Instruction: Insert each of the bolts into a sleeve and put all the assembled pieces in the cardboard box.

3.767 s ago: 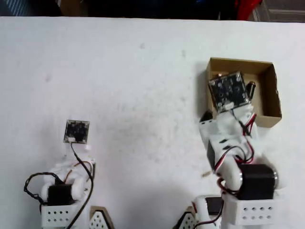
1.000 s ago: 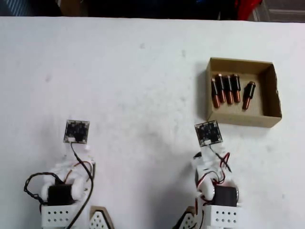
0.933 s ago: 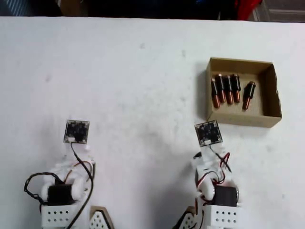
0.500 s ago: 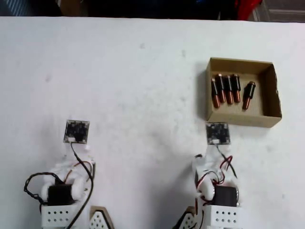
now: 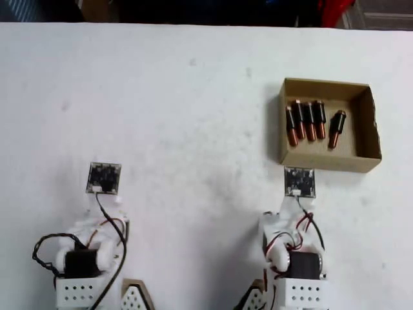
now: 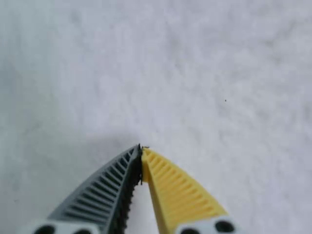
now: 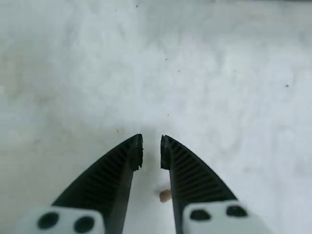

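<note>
The cardboard box [image 5: 328, 161] sits at the right of the white table. Several assembled pieces [image 5: 308, 121], black sleeves with copper bolt ends, lie inside it; most lie side by side, and one [image 5: 336, 128] lies apart to the right. My right arm [image 5: 299, 181] is folded back just in front of the box. Its gripper [image 7: 151, 142] hangs over bare table, open by a narrow gap and holding nothing. My left arm [image 5: 103, 177] is folded back at the front left. Its gripper [image 6: 141, 148] is shut with the grey and yellow fingertips touching and nothing between them.
A small tan speck [image 7: 165, 196] lies on the table under my right gripper. The table's far edge [image 5: 193, 24] runs along the back, with dark clutter behind it. Both arm bases [image 5: 80, 290] stand at the front edge.
My right arm has drawn back from over the box to the table in front of it, then swung a little to the right. The left arm has kept still.
</note>
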Motion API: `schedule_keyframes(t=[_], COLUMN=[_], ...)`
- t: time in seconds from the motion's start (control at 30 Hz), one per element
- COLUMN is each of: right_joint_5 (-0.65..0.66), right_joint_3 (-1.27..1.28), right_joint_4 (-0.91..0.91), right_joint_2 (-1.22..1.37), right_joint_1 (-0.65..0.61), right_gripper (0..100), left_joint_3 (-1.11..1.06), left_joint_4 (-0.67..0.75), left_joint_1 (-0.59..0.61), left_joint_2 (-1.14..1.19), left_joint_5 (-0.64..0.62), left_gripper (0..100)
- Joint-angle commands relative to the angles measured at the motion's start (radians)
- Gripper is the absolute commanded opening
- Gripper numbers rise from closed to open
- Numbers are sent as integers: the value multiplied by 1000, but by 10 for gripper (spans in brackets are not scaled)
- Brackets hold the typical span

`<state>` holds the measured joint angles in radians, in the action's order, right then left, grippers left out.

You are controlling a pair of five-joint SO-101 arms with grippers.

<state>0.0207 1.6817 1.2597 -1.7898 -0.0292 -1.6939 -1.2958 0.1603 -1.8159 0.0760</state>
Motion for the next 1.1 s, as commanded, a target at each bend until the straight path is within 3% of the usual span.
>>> schedule_keyframes(t=[0.0,1.07], right_joint_5=[-14,-12], right_joint_3=[9,9], right_joint_4=[4,5], right_joint_2=[-5,-8], right_joint_1=[-61,-70], right_gripper=[46,24], left_joint_3=[2,2], left_joint_4=[9,9], left_joint_1=[-10,-10], left_joint_2=[-7,-7], left_joint_5=[11,11], left_gripper=[24,24])
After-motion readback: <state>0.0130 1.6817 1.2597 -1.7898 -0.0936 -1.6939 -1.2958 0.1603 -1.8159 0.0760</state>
